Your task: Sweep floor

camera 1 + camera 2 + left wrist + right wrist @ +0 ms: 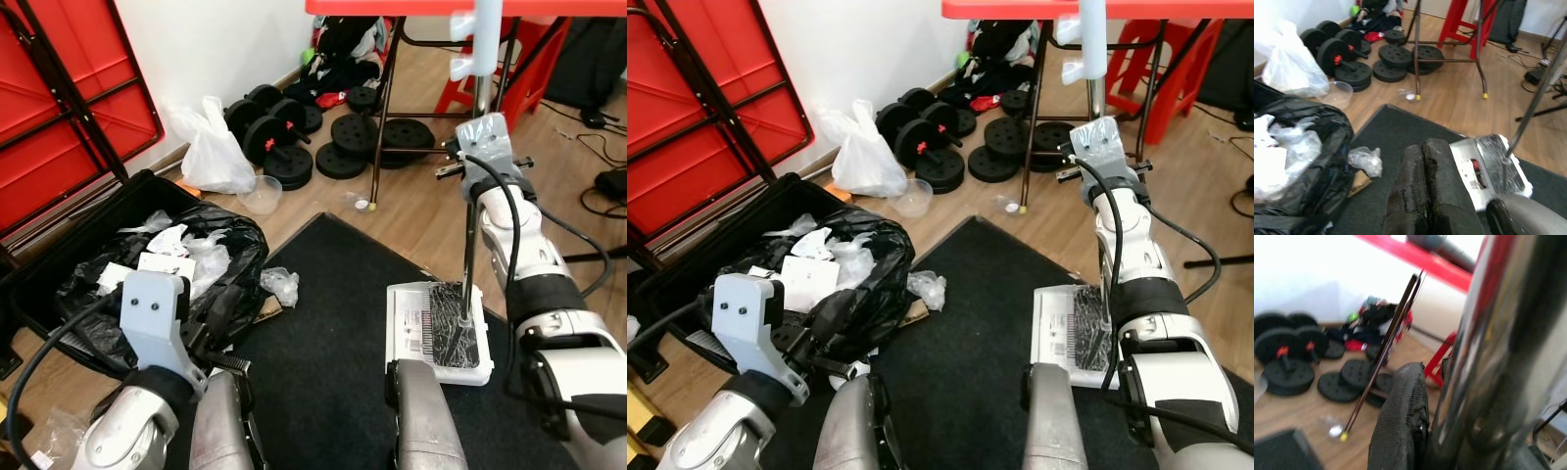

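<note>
A floor sweeper with a white head and black bristles (pixel 439 333) rests on the dark mat (pixel 333 323). Its thin metal pole (pixel 469 255) rises to my right gripper (pixel 472 168), which is shut on it. In the right wrist view one black finger (pixel 1400 421) presses against the shiny pole (pixel 1484 357). My left gripper (pixel 1422 196) is shut with nothing in it, low beside the black rubbish bag (pixel 196 284) full of paper and plastic. A crumpled clear plastic scrap (pixel 281 285) lies at the mat's left edge.
Dumbbells and weight plates (pixel 294 127) lie by the wall, with a white plastic bag (pixel 216 147) and a clear bowl (pixel 261 194). Folding table legs (pixel 382 108) stand ahead, a red stool (pixel 509 69) behind them. Cables (pixel 607 186) trail at the right.
</note>
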Controlling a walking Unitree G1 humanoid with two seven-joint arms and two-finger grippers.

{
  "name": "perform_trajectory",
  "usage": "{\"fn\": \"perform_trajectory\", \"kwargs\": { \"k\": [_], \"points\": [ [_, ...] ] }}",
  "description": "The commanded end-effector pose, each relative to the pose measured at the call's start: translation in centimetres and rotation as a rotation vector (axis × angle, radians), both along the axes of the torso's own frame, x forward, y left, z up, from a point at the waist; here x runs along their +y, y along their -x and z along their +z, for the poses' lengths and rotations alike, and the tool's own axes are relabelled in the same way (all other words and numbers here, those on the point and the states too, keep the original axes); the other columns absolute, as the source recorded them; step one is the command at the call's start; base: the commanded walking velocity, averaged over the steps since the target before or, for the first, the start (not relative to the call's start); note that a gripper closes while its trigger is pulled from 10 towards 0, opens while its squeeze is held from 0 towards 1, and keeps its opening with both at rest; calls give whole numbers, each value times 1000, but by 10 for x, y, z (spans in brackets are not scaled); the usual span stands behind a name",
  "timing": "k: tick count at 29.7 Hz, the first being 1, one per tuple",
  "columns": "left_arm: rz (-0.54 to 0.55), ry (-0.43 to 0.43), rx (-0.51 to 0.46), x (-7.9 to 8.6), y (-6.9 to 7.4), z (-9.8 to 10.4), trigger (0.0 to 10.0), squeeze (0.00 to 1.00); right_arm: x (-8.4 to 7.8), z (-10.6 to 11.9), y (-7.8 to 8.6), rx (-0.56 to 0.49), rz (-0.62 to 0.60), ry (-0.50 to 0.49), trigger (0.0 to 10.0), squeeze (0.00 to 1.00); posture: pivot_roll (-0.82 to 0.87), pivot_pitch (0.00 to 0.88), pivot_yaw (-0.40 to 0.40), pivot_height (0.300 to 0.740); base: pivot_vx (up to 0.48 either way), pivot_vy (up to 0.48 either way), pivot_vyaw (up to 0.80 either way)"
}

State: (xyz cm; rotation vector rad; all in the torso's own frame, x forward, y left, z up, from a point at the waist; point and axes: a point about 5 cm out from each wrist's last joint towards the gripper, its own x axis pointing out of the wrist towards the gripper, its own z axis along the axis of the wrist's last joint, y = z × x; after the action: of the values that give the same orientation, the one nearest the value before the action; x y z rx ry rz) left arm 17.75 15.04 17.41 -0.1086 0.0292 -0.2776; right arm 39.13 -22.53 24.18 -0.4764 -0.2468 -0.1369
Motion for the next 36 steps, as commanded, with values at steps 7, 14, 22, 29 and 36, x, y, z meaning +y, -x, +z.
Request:
{"fn": "perform_trajectory", "kwargs": {
  "k": [7, 14, 22, 29, 36],
  "points": [
    [-31, -12, 33, 2, 7, -1, 10000, 0, 1, 9, 0, -72, 5, 12, 10000, 0, 9, 160, 62, 445, 0, 0, 0],
    [-32, -14, 38, 2, 7, -1, 10000, 0, 2, 14, 0, -111, 20, 0, 10000, 0, 13, 160, 62, 425, 0, 0, 0],
    [-32, -18, 45, 3, 6, -1, 10000, 0, -3, 56, 6, -288, 123, -112, 10000, 0, 8, 151, 63, 420, 0, 0, 0],
    [-33, -20, 45, 3, 5, -1, 10000, 0, -5, 76, 15, -409, 184, -194, 0, 0, 5, 150, 64, 420, 0, 0, 0],
    [-36, -20, 47, 2, 5, -1, 10000, 0, -7, 95, 18, -476, 214, -261, 0, 0, 7, 148, 63, 420, 0, 0, 0]
  ]
}}
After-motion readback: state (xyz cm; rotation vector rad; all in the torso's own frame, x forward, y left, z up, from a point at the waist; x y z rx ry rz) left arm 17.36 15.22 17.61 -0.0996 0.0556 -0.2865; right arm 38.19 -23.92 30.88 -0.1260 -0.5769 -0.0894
